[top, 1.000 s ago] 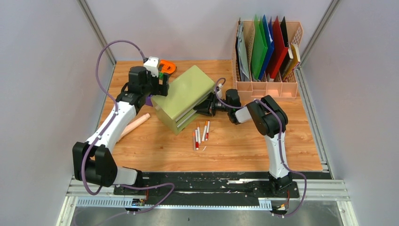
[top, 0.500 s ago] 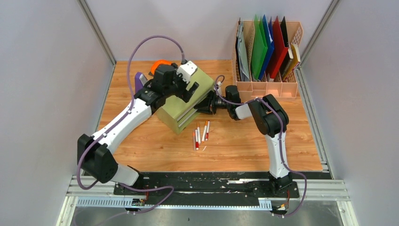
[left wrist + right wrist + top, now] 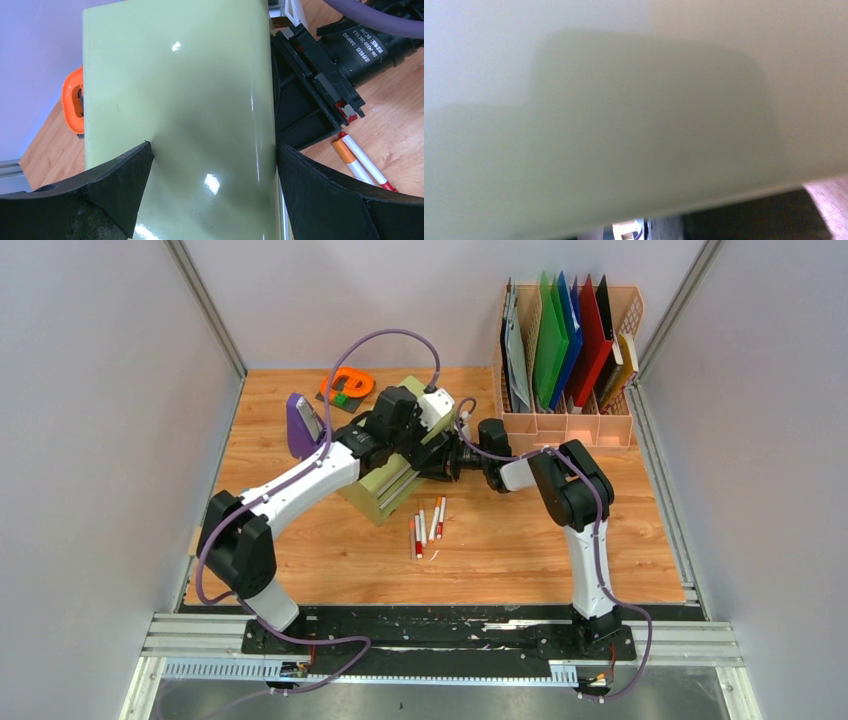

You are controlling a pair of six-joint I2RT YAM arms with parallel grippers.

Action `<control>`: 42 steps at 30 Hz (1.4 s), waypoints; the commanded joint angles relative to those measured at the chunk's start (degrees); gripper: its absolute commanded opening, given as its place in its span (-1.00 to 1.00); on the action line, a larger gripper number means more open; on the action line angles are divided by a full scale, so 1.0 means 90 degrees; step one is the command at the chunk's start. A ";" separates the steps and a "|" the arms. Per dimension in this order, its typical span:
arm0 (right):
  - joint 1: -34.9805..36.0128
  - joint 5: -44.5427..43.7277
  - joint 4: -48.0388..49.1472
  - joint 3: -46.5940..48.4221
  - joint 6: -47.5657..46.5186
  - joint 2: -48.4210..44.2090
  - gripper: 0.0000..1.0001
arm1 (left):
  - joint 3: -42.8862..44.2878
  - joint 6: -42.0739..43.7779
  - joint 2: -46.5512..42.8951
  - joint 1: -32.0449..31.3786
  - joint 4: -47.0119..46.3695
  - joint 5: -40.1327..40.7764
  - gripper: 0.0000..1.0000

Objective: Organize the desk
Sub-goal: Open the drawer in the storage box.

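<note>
Top external view: the desk [image 3: 520, 560] is the wood-grain top under both of my arms, with the metal rail along its near edge. An olive-green drawer chest [image 3: 380, 495] sits askew near the middle. Five markers [image 3: 427, 525] lie loose just in front of it. An orange tape dispenser [image 3: 345, 385] and a purple object [image 3: 303, 425] stand toward the far left. The peach file rack [image 3: 568, 430] in the far right corner holds its folders upright. My right gripper [image 3: 443, 462] is at the chest's right side. I judge the task as only partly done: the rack looks in order, but the markers are not put away and the chest is not squared up.

Left wrist view: my left gripper [image 3: 214, 150] hovers over the chest top with its fingers [image 3: 110, 195] spread wide, holding nothing. The black wrist housing of my right arm carries a white label. I make out "DAMIAO"; the line beside it is too small to read reliably.

Right wrist view: the green chest surface fills the frame and is blurred. My right fingers are hidden, so I cannot tell whether they grip anything. No writing is visible.
</note>
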State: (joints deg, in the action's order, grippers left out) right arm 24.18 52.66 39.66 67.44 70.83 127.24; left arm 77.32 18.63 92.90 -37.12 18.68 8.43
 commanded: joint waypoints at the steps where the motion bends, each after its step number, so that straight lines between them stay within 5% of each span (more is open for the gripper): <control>1: -0.0077 0.0285 0.0703 0.0234 -0.0676 -0.0292 -1.00 | 0.0297 0.0068 0.0255 0.0010 0.0034 0.0949 1.00; 16: -0.0299 0.0015 0.1402 -0.0609 -0.0409 -0.0861 -1.00 | 0.0214 0.0102 0.0482 0.0008 0.0097 0.2090 1.00; 35: -0.0358 0.0209 0.0672 -0.1169 -0.1593 -0.1455 -1.00 | 0.0117 0.0088 0.0259 0.0247 0.0186 0.1662 1.00; 42: -0.0311 0.0194 0.0467 -0.1210 -0.1896 -0.1375 -0.69 | -0.0025 0.0183 0.0154 0.0247 0.0290 0.1410 1.00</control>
State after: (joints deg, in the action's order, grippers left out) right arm 20.97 52.93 39.86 56.34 61.89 118.72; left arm 78.85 18.57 96.27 -38.04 16.51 17.45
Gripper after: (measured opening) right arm 0.256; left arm 1.000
